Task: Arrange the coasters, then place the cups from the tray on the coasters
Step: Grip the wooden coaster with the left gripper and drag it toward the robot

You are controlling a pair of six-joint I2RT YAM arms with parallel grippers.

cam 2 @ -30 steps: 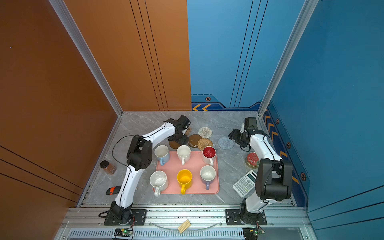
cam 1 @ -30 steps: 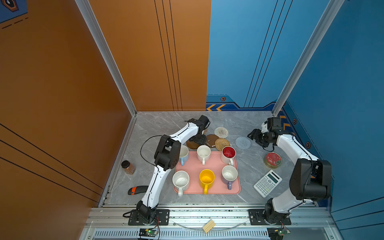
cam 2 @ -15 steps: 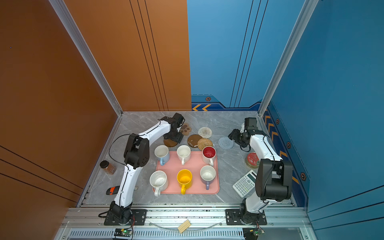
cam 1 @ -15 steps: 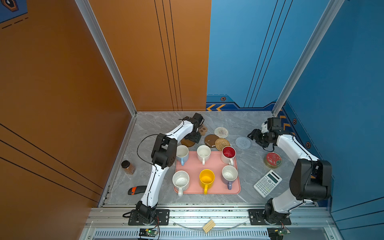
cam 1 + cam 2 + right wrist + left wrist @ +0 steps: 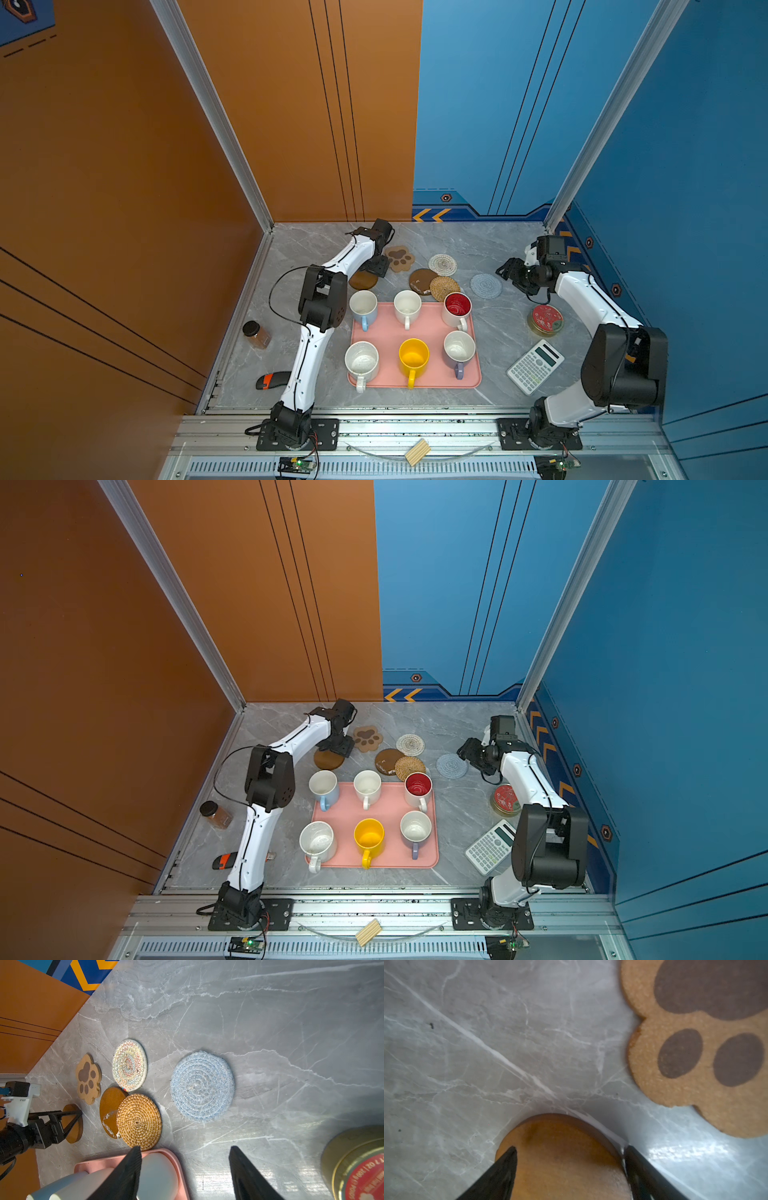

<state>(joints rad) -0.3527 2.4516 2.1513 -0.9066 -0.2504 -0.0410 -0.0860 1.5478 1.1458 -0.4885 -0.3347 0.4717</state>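
One wooden disc [image 5: 362,281] lies partly hidden, seemingly under left claw [image 5: 379,267].

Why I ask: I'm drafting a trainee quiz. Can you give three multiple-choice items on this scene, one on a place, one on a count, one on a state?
1. The rattan coaster lies: A) on the tray; B) overlapping a brown wooden disc; C) beside the calculator.
2. How many cups stand on the tray? A) four; B) five; C) six.
3. The right end effector is: A) open, empty; B) shut on a coaster; C) holding a cup.
Key: 1 B, its edge covers part of the disc. 2 C, two rows of three. 3 A, its fingers stand apart, gripping nothing.
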